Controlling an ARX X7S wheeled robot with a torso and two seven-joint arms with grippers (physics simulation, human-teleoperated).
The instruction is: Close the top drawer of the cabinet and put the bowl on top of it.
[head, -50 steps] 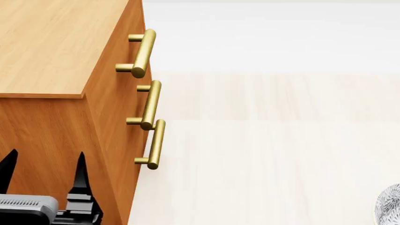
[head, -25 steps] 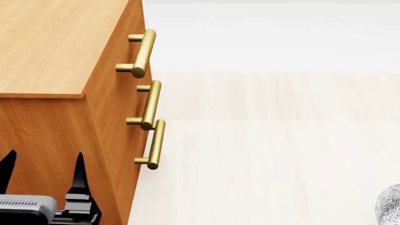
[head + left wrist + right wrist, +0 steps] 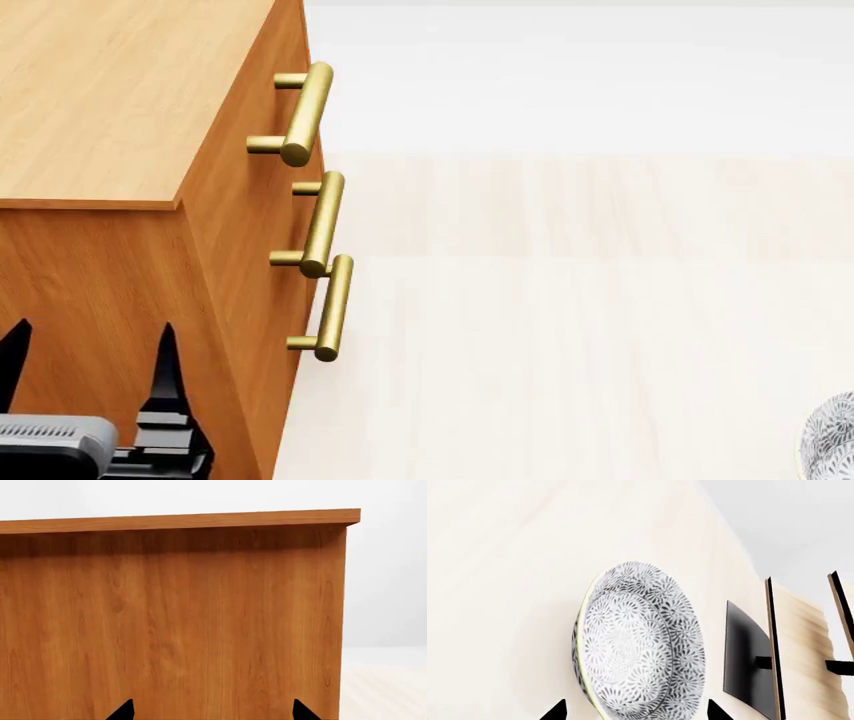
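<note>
Left claw (image 3: 88, 352) apart beside cabinet (image 3: 120, 110); right claw apart, bowl (image 3: 830, 434) cropped.

Cabinet (image 3: 120, 150) at left, bowl (image 3: 833, 436) well apart at right, left tool (image 3: 87, 350) before cabinet's side.

looking down from the head over the cabinet (image 3: 120, 100) corner; facing its side panel (image 3: 173, 625) close up from the left wrist; viewing the bowl (image 3: 640, 645) nearby from the right wrist, also clipped at the head view's edge.
</note>
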